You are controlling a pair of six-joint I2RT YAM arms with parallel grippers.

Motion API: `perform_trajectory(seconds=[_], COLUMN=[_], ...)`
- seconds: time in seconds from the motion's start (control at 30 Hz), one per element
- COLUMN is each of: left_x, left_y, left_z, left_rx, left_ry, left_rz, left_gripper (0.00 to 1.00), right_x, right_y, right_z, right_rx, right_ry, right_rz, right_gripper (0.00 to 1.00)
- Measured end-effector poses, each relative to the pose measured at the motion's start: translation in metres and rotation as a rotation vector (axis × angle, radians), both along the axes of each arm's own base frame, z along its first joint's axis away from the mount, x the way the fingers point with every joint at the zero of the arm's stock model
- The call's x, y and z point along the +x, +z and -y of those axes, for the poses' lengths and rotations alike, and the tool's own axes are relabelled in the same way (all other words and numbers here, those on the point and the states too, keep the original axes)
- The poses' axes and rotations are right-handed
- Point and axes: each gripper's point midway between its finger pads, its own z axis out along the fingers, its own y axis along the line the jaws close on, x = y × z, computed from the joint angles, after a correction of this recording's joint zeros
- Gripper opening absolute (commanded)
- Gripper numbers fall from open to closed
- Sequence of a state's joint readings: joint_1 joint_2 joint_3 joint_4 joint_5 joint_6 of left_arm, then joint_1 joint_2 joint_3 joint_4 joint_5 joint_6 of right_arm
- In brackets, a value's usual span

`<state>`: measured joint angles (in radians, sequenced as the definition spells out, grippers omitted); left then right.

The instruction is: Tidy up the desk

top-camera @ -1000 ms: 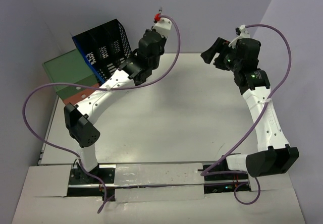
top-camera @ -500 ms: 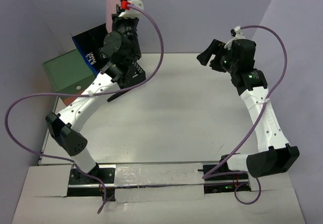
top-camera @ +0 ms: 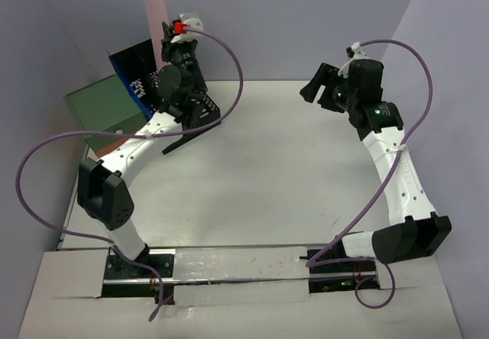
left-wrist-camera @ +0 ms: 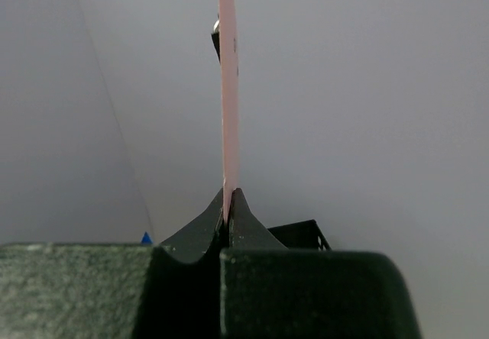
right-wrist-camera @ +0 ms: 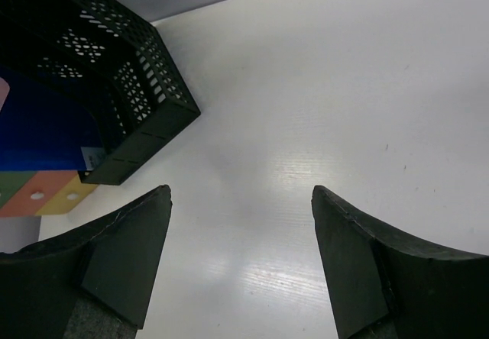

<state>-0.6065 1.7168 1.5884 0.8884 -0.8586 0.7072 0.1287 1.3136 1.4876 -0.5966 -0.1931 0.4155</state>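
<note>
At the far-left corner of the table, the left hand stood over the black mesh rack. It was clamped fully shut on the long side edge of a thin pink board, held upright.

Change over the last second: the left arm swung from the rack's right side to its left and rose. The pink board, not visible a second ago, now showed nearly full length against the back wall, leaning slightly left. The right hand barely shifted; it hung above the far right of the table with its jaws wide apart and nothing between them.

Reading: the board was off the table and in transit. Probably it was meant for a slot in the rack, though whether it was going in or coming out could not be told.

Count:
- arms: two
- rack: one
- pink board: one
- blue folder: one, in the rack
- green box: one, left of the rack

The table itself filled the space ahead of both arm bases.
</note>
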Motion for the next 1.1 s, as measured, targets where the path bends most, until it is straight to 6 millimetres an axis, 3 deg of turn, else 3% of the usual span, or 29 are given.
perform_trajectory(seconds=[0.27, 0.4, 0.6, 0.93, 1.1], left_x=[0.009, 0.018, 0.040, 0.058, 0.065], left_y=[0.005, 0.001, -0.022, -0.050, -0.076], left_z=[-0.009, -0.003, 0.009, 0.005, 0.006], left_rx=[0.011, 0.048, 0.120, 0.228, 0.268], left_ry=[-0.018, -0.031, -0.065, -0.058, -0.069], left_rz=[0.078, 0.115, 0.139, 0.141, 0.097], left_gripper=[0.00, 0.00, 0.00, 0.00, 0.00], right_x=[0.002, 0.002, -0.001, -0.009, -0.011], right_y=[-0.018, -0.028, -0.040, -0.049, -0.051], right_z=[0.006, 0.009, 0.019, 0.034, 0.035], right_rx=[-0.052, -0.081, -0.156, -0.260, -0.269], right_ry=[-0.005, -0.006, -0.014, -0.024, -0.018], right_rz=[-0.050, -0.080, -0.119, -0.149, -0.158], right_gripper=[0.81, 0.81, 0.81, 0.81, 0.81])
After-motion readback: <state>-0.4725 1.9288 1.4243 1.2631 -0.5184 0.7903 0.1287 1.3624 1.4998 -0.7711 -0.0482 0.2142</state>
